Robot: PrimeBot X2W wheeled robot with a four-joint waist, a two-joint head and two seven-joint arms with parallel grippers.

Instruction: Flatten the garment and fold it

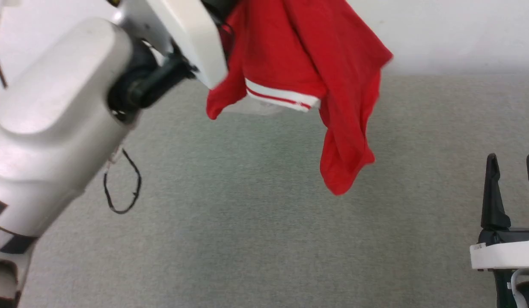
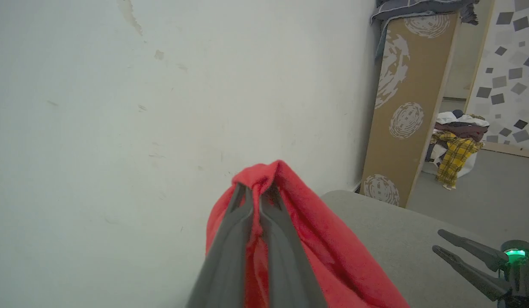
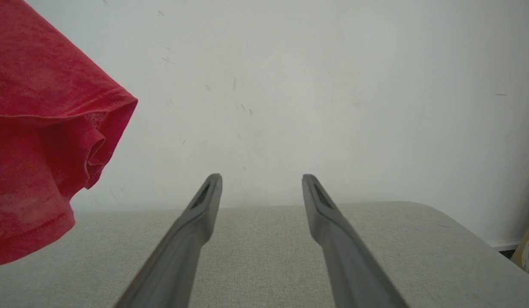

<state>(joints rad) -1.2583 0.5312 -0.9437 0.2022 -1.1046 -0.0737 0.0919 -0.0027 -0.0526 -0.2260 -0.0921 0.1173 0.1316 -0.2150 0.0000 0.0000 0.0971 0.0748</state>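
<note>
The red garment (image 1: 307,64) hangs bunched in the air above the grey table, a white-and-red striped trim (image 1: 281,97) showing at its lower edge. In the left wrist view my left gripper (image 2: 259,188) is shut on a fold of the garment (image 2: 316,239), and the cloth drapes down around the fingers. My right gripper (image 1: 513,164) stands open at the lower right, well above the table, with nothing between its fingers. In the right wrist view the right gripper (image 3: 261,179) points at the wall, and the garment (image 3: 37,141) hangs to its left, clear of the table.
The grey fabric-covered table (image 1: 247,222) runs up to a white wall (image 1: 461,34). A loose black cable (image 1: 123,188) hangs from my left forearm (image 1: 54,128). Beyond the table's end stand a brown patterned panel (image 2: 405,107) and a pile of clothes (image 2: 455,145) on the floor.
</note>
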